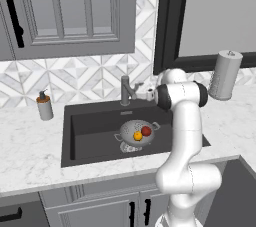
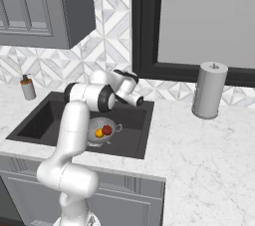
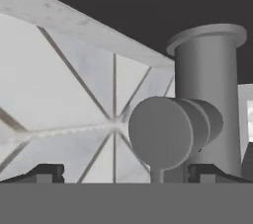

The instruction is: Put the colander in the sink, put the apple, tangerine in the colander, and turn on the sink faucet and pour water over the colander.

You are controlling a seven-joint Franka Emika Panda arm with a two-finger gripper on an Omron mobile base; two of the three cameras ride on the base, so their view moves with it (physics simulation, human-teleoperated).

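Gripper reaching for the tap lever, fruit already loaded.

The round grey perforated metal colander sits in the dark charcoal rectangular sink, holding the small red apple and orange-yellow tangerine, placed for rinsing; the two-finger gripper faces the short grey metal faucet, fingertips spread wide astride its lever, nothing held.

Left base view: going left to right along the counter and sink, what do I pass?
Soap dispenser → sink faucet → tangerine → apple, both fruits in the colander in the sink → paper towel roll.
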